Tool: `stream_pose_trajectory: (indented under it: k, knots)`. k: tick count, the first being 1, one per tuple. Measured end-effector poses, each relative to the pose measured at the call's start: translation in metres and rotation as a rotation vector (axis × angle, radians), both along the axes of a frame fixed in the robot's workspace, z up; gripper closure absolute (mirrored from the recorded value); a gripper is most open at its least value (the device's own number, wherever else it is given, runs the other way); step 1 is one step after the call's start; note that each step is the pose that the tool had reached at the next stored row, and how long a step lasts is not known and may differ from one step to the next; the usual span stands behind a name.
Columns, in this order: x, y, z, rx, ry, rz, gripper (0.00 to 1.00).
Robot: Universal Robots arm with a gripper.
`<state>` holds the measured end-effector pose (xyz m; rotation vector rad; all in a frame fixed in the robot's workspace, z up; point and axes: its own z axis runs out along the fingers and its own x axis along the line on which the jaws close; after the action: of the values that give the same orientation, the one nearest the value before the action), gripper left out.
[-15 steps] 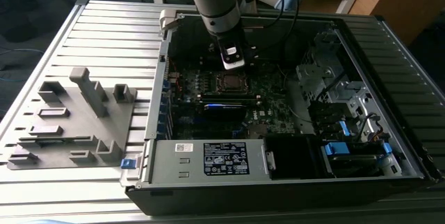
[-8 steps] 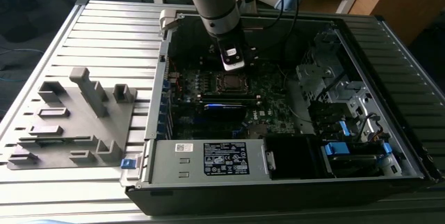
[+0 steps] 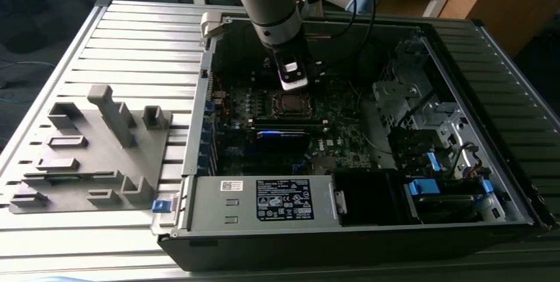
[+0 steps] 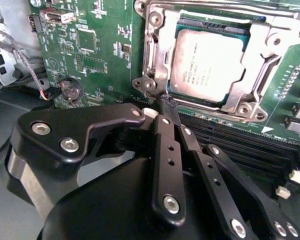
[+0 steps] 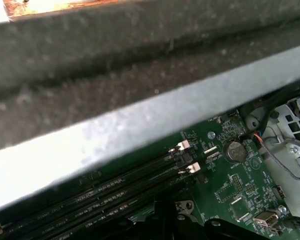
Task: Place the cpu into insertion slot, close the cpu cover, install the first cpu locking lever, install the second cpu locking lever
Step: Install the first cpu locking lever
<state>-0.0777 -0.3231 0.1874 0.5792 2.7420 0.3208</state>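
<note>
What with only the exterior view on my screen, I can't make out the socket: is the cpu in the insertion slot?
Observer: Yes. In the second wrist view the cpu lies flat in the insertion slot, silver top up.
Operator: And the cover?
Observer: The cpu cover is down, and its frame surrounds the chip's top.
Operator: Where is the gripper's tip?
Observer: The gripper is shut, with its tip at the cover's corner beside the memory slots. I cannot tell whether it touches.
</note>
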Motion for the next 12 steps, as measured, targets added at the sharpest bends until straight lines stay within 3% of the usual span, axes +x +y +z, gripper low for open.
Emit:
stream_pose_trajectory:
  k: [7, 12]
  knots:
    - [0.0000, -0.0003, 0.0008, 0.0005, -0.0002, 0.000, 0.89]
    - [0.0000, -0.0002, 0.0088, 0.0005, -0.0003, 0.000, 0.89]
